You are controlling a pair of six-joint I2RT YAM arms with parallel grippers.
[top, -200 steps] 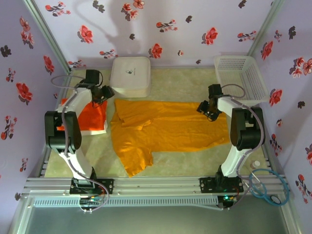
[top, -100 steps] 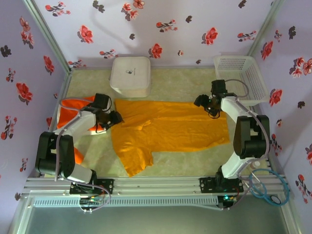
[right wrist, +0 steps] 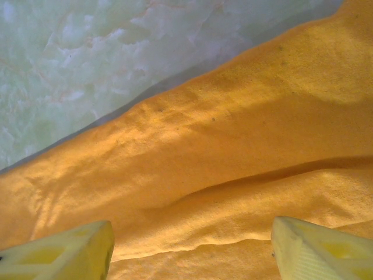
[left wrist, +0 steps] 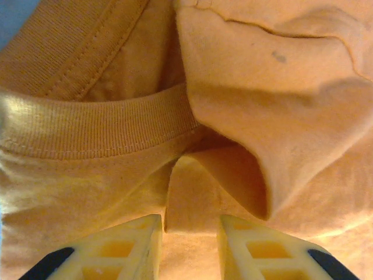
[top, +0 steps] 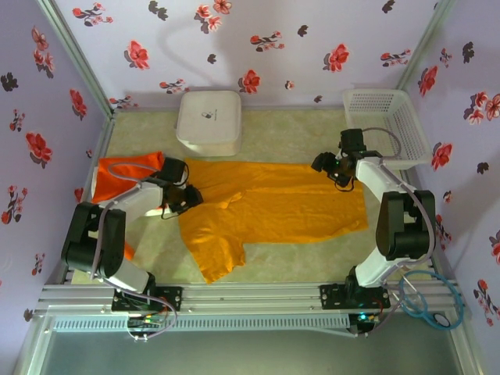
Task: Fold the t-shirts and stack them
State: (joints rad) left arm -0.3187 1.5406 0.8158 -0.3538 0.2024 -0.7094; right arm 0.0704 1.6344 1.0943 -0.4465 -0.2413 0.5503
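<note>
Left of the white box (top: pixel 208 121) and nearer my bases, the red-orange t-shirt (top: pixel 125 168) lies bunched. Just in front of the box the mustard t-shirt (top: pixel 273 207) is spread flat, reaching well to the box's right. My left gripper (top: pixel 187 197) sits at that shirt's collar (left wrist: pixel 99 125), front-left of the box. Its fingers (left wrist: pixel 116 254) stand close together either side of a raised fold, and I cannot tell whether they pinch it. My right gripper (top: pixel 328 166), right of the box, is spread wide over the shirt's far edge.
</note>
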